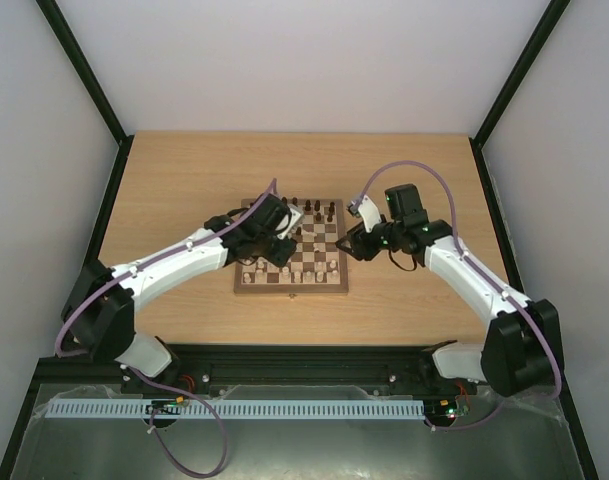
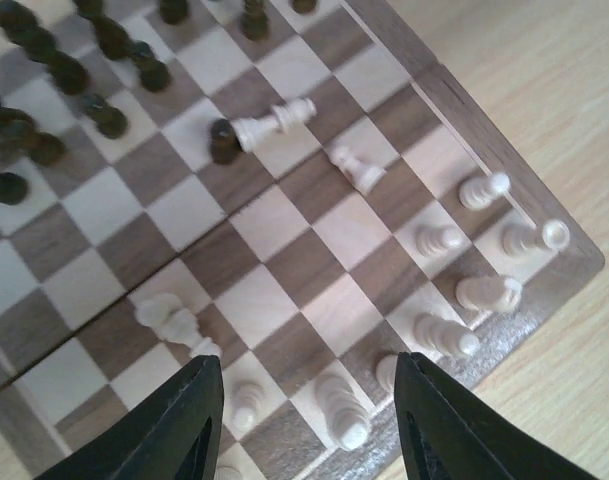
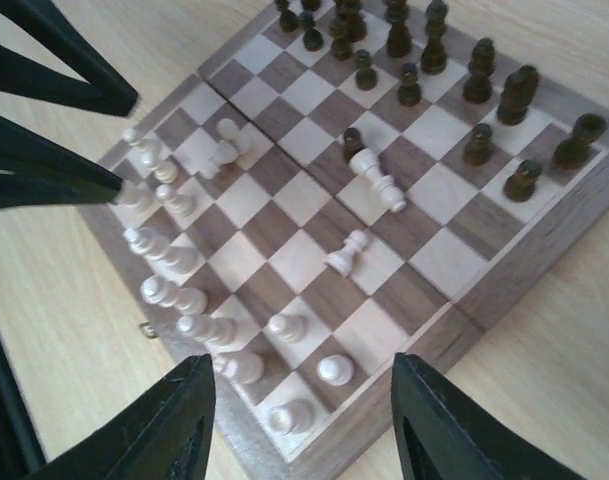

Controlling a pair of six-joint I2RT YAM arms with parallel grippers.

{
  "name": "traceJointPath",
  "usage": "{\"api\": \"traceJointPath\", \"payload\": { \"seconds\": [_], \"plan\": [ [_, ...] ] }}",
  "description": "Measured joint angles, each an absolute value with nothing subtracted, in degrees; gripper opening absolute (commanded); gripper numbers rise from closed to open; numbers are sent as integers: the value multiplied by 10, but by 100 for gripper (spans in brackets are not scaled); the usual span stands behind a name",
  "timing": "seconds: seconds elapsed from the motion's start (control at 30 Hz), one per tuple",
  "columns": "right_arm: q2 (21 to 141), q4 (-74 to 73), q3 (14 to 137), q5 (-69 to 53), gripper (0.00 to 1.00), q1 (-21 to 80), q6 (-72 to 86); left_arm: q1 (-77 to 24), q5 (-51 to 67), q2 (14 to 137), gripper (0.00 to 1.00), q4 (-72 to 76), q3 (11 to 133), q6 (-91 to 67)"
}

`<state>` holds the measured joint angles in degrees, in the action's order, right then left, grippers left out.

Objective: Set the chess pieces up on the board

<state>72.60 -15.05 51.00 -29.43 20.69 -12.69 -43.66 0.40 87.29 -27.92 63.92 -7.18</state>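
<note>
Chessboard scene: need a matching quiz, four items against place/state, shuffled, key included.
Items
1. tall cream piece
2. dark pieces
3. left gripper
4. right gripper

Place/state
A. open, at the right edge of the board
B. lying on its side mid-board
C. standing, mostly along the far side
D. open, above standing cream pieces

Pairs: 1-B, 2-C, 3-D, 4-A
</note>
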Motion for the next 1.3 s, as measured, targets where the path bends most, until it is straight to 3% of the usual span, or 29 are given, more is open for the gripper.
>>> {"api": "traceJointPath", "payload": {
  "seconds": [0.37,0.77,1.1,1.3],
  "plan": [
    [881,-194,654,-231,34,216,-223,-365,10,857,46,-221,628,-151],
    [1057,-221,751,-160,45,288,-303,-334,63,827,48,-160,543,-222],
    [1118,-222,805,-126,44,301,-309,-328,75,824,47,-137,522,-239],
    [1136,-222,816,-123,35,301,-322,-322,75,824,46,-121,519,-251]
  ]
}}
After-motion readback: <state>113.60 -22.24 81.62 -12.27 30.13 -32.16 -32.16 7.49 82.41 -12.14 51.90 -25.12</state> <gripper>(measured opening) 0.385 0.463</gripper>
